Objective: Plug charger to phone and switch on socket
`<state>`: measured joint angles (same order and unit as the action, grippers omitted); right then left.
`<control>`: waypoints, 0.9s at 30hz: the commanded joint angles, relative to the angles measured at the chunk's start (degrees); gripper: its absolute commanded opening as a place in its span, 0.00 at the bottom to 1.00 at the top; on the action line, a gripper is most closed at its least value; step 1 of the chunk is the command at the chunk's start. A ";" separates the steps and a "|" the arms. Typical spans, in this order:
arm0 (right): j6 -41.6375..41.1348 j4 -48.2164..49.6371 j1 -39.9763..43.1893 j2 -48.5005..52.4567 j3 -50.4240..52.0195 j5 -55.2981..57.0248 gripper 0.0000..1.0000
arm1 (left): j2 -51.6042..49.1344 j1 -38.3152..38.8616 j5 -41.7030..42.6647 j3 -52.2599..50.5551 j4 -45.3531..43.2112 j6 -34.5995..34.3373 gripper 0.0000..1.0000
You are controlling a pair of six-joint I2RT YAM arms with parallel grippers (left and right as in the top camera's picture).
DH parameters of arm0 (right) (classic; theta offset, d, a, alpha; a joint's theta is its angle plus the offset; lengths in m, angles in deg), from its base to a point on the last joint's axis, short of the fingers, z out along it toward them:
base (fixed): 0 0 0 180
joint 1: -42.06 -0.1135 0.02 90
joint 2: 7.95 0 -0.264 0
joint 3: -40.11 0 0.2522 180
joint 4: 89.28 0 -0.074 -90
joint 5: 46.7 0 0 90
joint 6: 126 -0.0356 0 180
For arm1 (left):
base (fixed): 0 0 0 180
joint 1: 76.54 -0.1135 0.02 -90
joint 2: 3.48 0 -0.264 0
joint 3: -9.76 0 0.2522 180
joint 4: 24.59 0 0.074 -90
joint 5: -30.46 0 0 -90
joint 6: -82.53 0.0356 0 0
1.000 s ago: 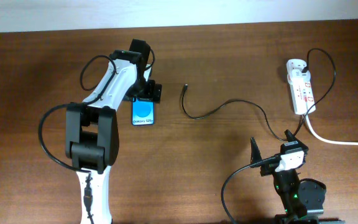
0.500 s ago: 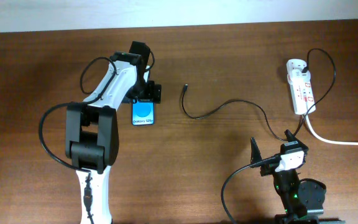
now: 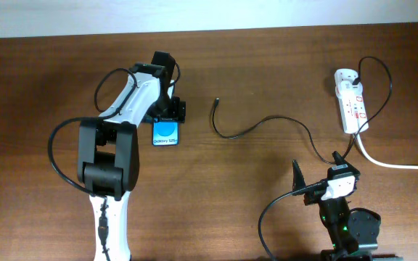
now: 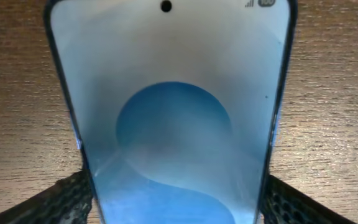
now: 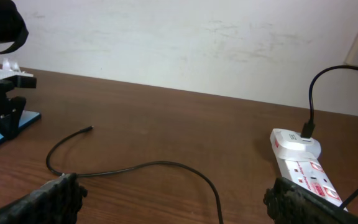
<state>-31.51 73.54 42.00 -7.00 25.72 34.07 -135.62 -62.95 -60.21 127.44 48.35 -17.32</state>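
Slightly leftward since a second ago, the phone is shifting with my left gripper, which is closing on its edges, upper left of centre. Best move, I judge: holding it flat and steady for the charger mid-frame. My right gripper is sitting open, lower right; the socket is lying upper right.

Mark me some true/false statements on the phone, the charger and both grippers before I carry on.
1. The charger is already plugged into the phone. False: its plug lies loose on the table, apart from the phone.
2. The left gripper is closing on the phone. True.
3. The right gripper holds the charger. False: it is open and empty.
4. The charger's other end sits in the adapter on the socket. True.
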 commanded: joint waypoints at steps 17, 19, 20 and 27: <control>-0.39 -0.28 -0.42 -0.22 0.31 0.28 0.98 | -2.25 -0.24 0.85 1.16 1.66 0.26 0.68; -0.39 -0.28 -0.42 -0.22 0.31 0.28 0.98 | -2.25 -0.24 0.85 3.28 3.54 0.26 0.67; -0.39 -0.28 -0.42 -0.22 0.31 0.28 0.98 | -2.25 -0.24 0.87 4.13 4.17 0.26 0.66; -0.39 -0.28 -0.42 -0.22 0.31 0.28 0.98 | -2.25 -0.24 0.90 13.25 11.28 0.22 0.66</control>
<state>-31.51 73.54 42.00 -7.00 25.72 34.07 -138.09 -63.00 -59.93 134.65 56.96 -17.38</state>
